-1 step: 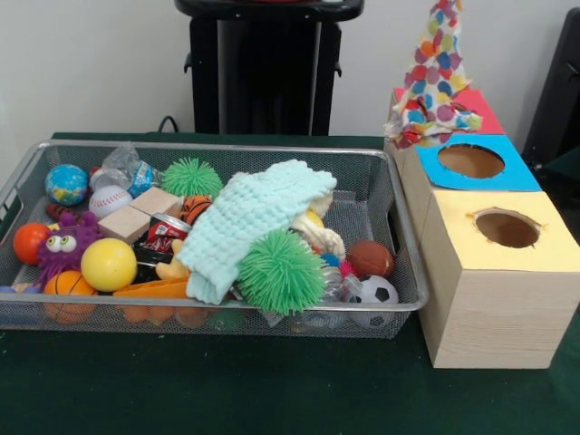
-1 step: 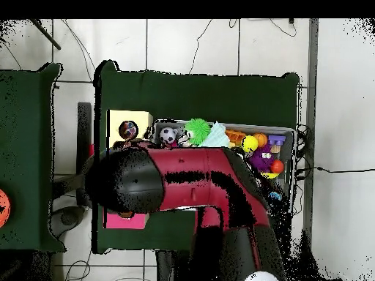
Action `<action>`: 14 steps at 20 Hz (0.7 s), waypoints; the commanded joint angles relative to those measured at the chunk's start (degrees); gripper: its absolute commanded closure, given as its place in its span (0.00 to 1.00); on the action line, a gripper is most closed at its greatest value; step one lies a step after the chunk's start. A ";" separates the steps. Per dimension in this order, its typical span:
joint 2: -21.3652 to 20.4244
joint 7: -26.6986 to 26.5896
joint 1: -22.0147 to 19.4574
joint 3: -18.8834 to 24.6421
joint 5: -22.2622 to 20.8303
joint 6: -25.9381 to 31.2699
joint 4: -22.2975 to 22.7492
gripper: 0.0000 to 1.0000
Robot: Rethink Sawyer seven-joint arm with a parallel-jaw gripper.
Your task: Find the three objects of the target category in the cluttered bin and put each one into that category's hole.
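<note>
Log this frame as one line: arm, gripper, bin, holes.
arm: over bin, hides part of it | gripper: not visible | bin: full, cluttered | cloth: on toys | blue hole, yellow hole: open

I see a dark green table (image 1: 272,399) under a silver mesh bin (image 1: 399,299). Inside: a pale mint knitted cloth (image 1: 254,217), two bright green spiky balls (image 1: 281,270), a yellow ball (image 1: 109,264), a purple googly-eyed toy (image 1: 63,245), a black-and-white soccer ball (image 1: 373,294). The wooden boxes have yellow (image 1: 544,240), blue (image 1: 521,172) and pink (image 1: 480,109) tops. The arm (image 2: 198,183) is red and black.
</note>
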 commanded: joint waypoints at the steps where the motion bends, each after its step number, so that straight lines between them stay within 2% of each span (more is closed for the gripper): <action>1: -0.44 7.68 2.12 -1.85 0.79 7.95 1.79 1.00; 14: 3.91 12.94 7.57 -4.30 -0.42 7.66 -3.85 1.00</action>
